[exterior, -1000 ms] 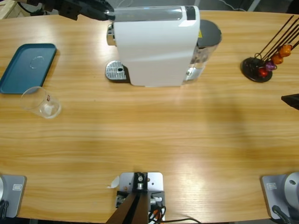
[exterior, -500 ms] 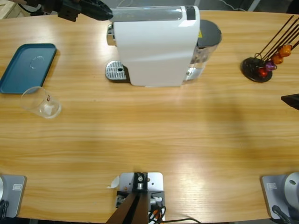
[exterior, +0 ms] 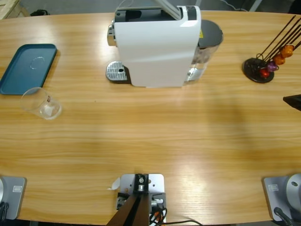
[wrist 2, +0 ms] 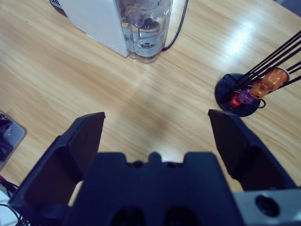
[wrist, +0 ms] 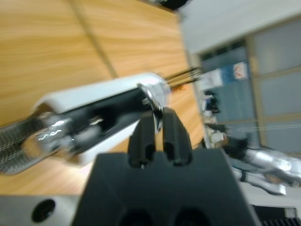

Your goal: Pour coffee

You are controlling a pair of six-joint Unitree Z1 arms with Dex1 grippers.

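Left claw [wrist: 159, 123] on machine's raised lever [wrist: 151, 98]

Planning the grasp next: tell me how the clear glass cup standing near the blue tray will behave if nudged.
The glass cup stands upright, so a nudge would likely slide or tip it. It looks thin, probably light, smooth and perhaps slippery for jaws. Being glass, it may break if it falls off the table.

Machine [exterior: 157, 47] at the table's [exterior: 150, 141] far middle, drip grate [exterior: 116, 72] at its left foot, water tank [exterior: 207, 44] against its right side. Tray [exterior: 26, 68] at far left, glass [exterior: 41, 103] standing just before it. Capsule stand [exterior: 258, 69] at far right
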